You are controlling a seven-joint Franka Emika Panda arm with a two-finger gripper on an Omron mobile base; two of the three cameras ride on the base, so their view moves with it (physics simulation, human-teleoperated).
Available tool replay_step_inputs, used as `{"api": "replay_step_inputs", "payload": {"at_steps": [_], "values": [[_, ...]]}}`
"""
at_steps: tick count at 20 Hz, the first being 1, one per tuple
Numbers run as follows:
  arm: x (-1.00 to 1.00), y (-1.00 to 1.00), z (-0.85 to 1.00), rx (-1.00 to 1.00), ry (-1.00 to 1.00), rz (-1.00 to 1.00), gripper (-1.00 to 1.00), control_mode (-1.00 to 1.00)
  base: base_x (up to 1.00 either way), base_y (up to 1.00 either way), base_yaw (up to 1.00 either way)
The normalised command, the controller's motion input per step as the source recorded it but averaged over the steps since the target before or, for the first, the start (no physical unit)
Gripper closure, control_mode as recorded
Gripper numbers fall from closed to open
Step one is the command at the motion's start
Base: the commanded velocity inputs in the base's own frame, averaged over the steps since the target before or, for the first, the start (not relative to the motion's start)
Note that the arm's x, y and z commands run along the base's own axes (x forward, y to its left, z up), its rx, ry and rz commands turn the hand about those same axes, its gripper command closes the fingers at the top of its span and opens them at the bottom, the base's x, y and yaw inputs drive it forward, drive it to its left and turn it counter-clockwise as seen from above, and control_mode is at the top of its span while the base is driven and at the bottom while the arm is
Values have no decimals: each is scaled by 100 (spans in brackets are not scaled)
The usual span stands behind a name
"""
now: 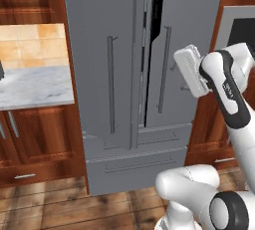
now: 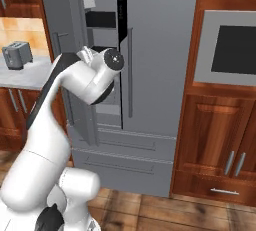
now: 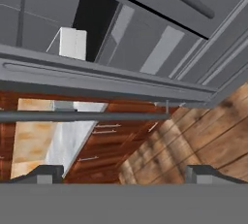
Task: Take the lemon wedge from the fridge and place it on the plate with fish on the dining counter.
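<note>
Gripper (image 3: 124, 173): our hand view shows both fingertips far apart with nothing between them.
Arm (image 1: 226, 87): we see it raised just in front of the right door.
Fridge (image 1: 124, 50): we see the left door ajar, a dark gap between the doors.
Right base view: we glimpse black shelves and a white bin (image 2: 90, 0) inside.
Toaster (image 2: 16, 55): on the side worktop.
Lemon wedge: we cannot tell where.
</note>
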Motion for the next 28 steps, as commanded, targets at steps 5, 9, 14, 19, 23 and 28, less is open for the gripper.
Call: {"api": "replay_step_inputs", "payload": {"at_steps": [5, 9, 14, 19, 23, 28], "values": [[80, 0, -6, 1, 2, 0, -100, -100, 0, 0, 0], [60, 5, -20, 1, -1, 5, -100, -100, 0, 0, 0], [48, 21, -28, 2, -12, 9, -100, -100, 0, 0, 0], [57, 12, 0, 0, -13, 9, -100, -100, 0, 0, 0], [62, 7, 0, 0, -8, 5, -100, -100, 0, 0, 0], [62, 18, 0, 0, -1, 5, -100, -100, 0, 0, 0]]}}
